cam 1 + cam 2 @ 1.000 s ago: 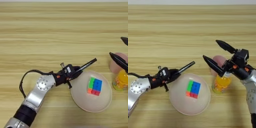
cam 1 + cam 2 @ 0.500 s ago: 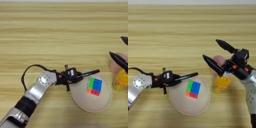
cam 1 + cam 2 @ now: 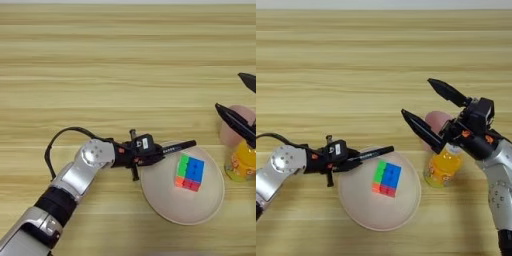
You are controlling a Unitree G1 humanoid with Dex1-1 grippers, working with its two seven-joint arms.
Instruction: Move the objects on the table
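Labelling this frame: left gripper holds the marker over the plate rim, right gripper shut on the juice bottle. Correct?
Not quite. In the right eye view the right gripper is open, fingers spread above the juice bottle. The left gripper does hold the marker over the plate rim.

L tool (image 3: pixel 159 151) grips marker pen (image 3: pixel 175 147) — tip over plate (image 3: pixel 197 214) rim, cube (image 3: pixel 189 172) on plate.

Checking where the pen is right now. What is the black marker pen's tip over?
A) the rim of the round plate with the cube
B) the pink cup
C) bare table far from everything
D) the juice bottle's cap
A: the left gripper holds the marker pen with its tip over the plate's rim, beside the cube.
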